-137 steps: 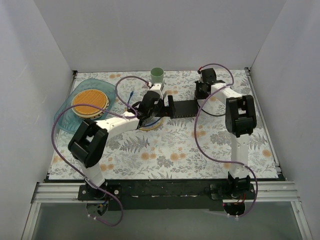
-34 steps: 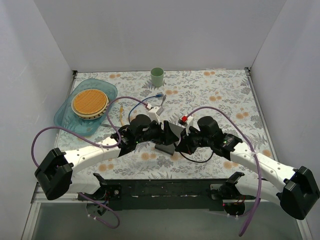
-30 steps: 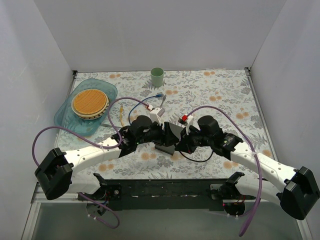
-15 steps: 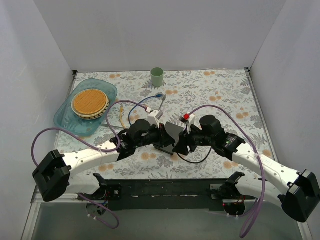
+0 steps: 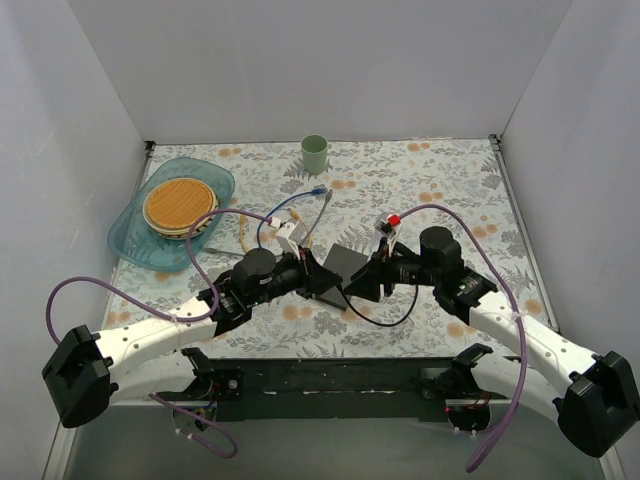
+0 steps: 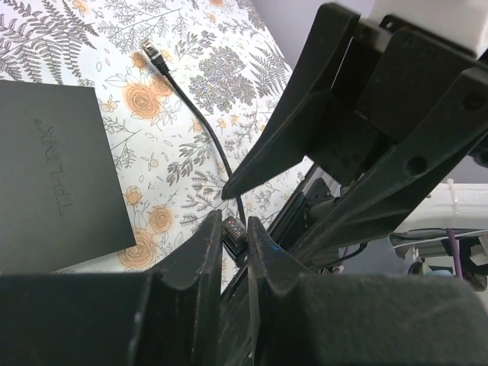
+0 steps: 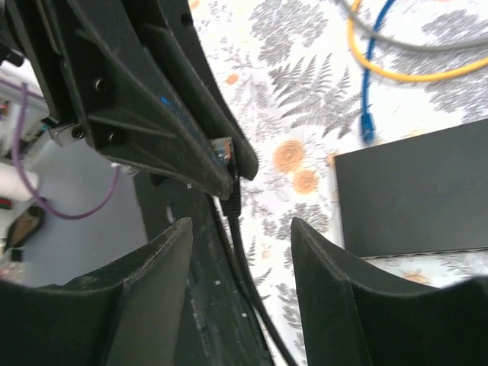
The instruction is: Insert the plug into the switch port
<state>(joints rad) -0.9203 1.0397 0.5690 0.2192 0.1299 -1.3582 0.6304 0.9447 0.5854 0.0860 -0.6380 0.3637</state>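
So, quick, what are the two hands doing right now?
Left hand: closed on the plug of the black cable.
Right hand: open, holding nothing.

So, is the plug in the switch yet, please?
Out: the left gripper pinches the plug, apart from the switch.

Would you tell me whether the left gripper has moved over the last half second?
Yes. The left gripper has drawn back to the left, toward its own base, and is now farther from the green cup.
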